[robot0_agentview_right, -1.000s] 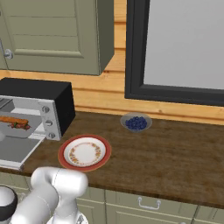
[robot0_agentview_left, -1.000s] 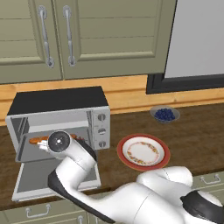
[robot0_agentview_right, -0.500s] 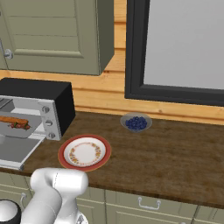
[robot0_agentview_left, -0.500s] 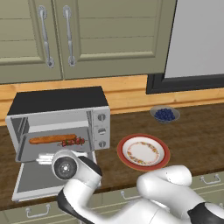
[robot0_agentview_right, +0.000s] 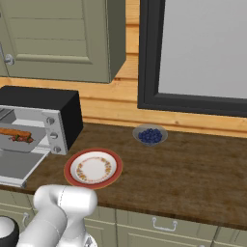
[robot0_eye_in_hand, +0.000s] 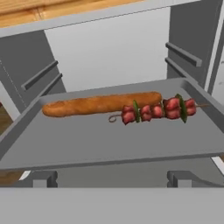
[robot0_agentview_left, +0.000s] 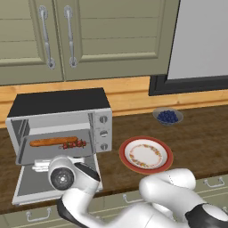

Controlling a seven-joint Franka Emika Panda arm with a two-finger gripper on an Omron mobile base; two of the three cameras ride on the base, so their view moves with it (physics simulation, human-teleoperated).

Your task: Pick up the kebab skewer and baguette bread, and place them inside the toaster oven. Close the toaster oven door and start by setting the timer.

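— Where are the bread and the skewer?
— Both lie on the grey tray [robot0_eye_in_hand: 109,144] inside the toaster oven [robot0_agentview_left: 62,122]. The baguette bread [robot0_eye_in_hand: 100,104] runs along the back, the kebab skewer [robot0_eye_in_hand: 157,110] just in front of its right end, touching it.
— And the oven's front?
— The toaster oven door [robot0_agentview_left: 33,182] hangs down flat, open.
— Your jaws?
— My gripper [robot0_eye_in_hand: 111,179] faces the tray, fingers [robot0_eye_in_hand: 41,179] spread wide, holding nothing
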